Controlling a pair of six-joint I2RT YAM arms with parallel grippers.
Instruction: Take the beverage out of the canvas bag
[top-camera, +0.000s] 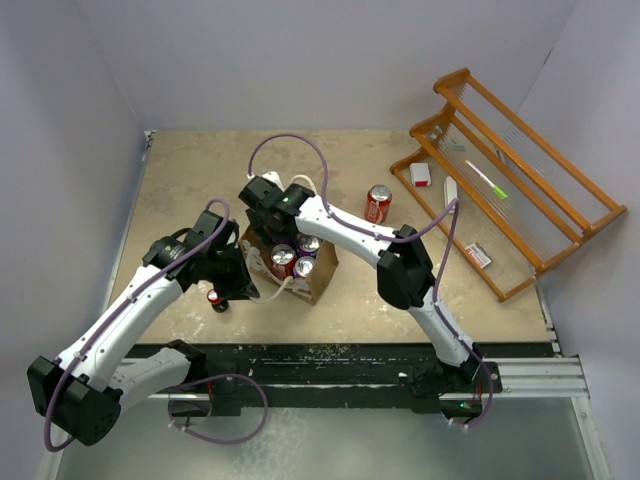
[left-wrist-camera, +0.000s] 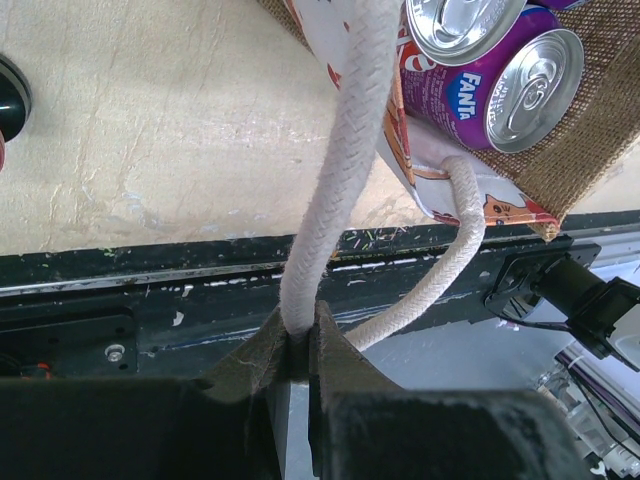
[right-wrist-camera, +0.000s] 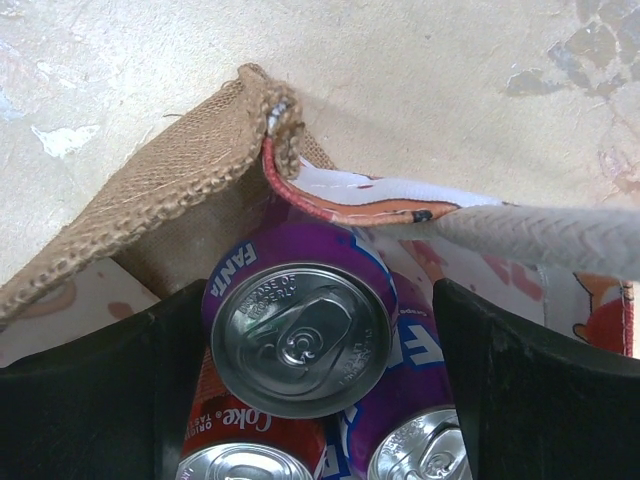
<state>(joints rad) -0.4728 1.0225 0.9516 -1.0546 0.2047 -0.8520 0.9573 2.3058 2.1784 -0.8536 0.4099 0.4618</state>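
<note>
The canvas bag (top-camera: 318, 283) stands mid-table with tan sides and white printed faces, and it holds several cans. My left gripper (top-camera: 243, 288) is shut on one white rope handle (left-wrist-camera: 330, 190) at the bag's near-left side; two purple Fanta cans (left-wrist-camera: 520, 90) show in the bag mouth. My right gripper (top-camera: 266, 203) is open above the bag's far end. In the right wrist view its fingers (right-wrist-camera: 480, 360) straddle a purple Fanta can (right-wrist-camera: 300, 335); the left finger is close against it and the right stands apart. A Coke can (right-wrist-camera: 250, 440) and another Fanta can (right-wrist-camera: 420, 460) sit beside it.
A red Coke can (top-camera: 378, 203) stands on the table right of the bag. A wooden rack (top-camera: 520, 190) with small items lies at the right. A small red and black object (top-camera: 215, 297) sits by my left gripper. A black rail (top-camera: 350, 355) runs along the near edge.
</note>
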